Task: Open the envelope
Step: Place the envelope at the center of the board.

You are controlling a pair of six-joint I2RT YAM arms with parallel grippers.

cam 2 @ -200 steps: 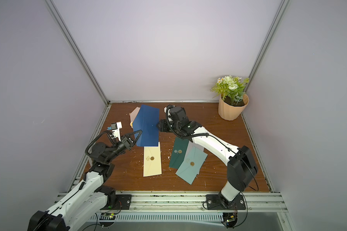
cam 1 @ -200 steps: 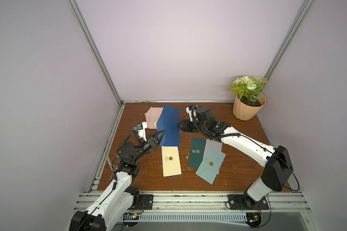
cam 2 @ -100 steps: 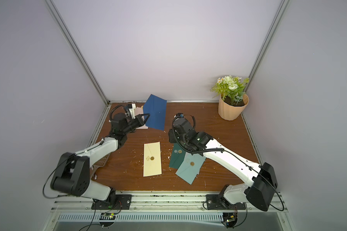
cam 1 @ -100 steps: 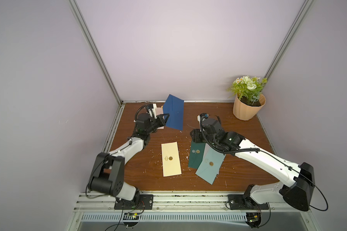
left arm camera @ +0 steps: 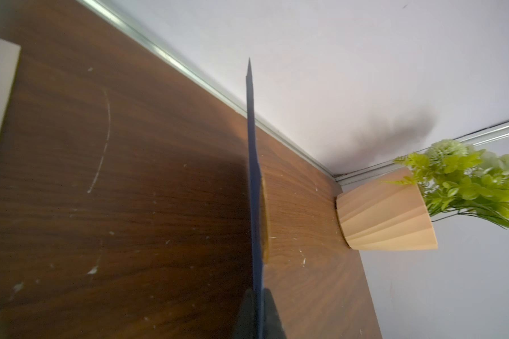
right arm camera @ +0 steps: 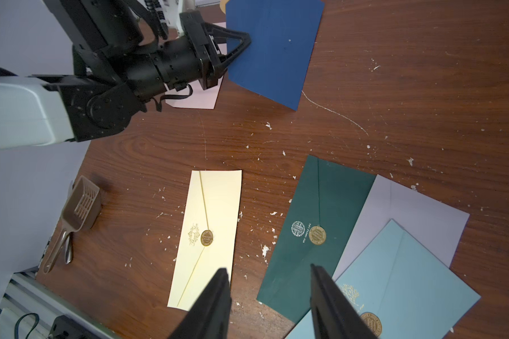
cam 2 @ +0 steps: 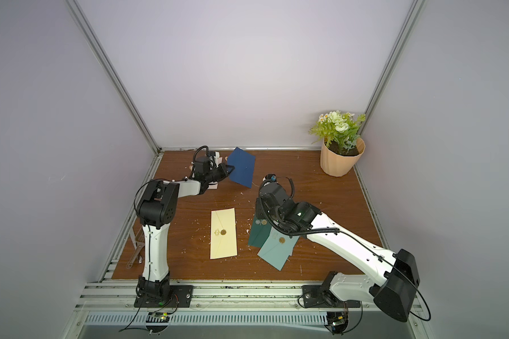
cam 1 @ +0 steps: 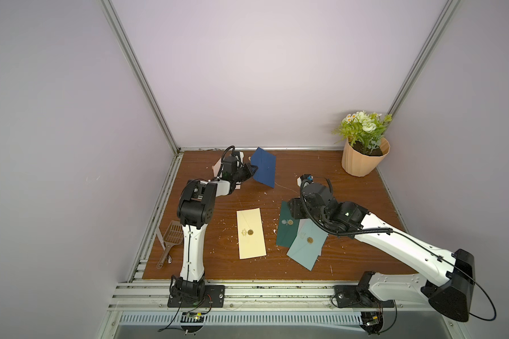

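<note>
A dark blue envelope (cam 1: 264, 166) (cam 2: 242, 166) hangs tilted above the back of the table, plain side toward both top views. My left gripper (cam 1: 252, 170) (cam 2: 229, 168) (right arm camera: 246, 44) is shut on its edge. In the left wrist view the dark blue envelope (left arm camera: 254, 205) is edge-on between the two fingers of the left gripper (left arm camera: 259, 293), and a gold seal (left arm camera: 265, 220) shows on the side facing the plant. My right gripper (right arm camera: 268, 270) stands open and holds nothing, above the gap between the cream and dark green envelopes.
A cream envelope (cam 1: 251, 233), dark green envelope (cam 1: 287, 232), light blue envelope (cam 1: 306, 248) and a lavender one (right arm camera: 400, 211) lie flat. A pink envelope (right arm camera: 200, 97) lies under the left arm. A potted plant (cam 1: 362, 160) stands back right. A brown scoop (cam 1: 171, 239) lies left.
The left gripper has lowered the blue envelope toward the back of the table. The right gripper has drawn back from it to above the green envelopes.
</note>
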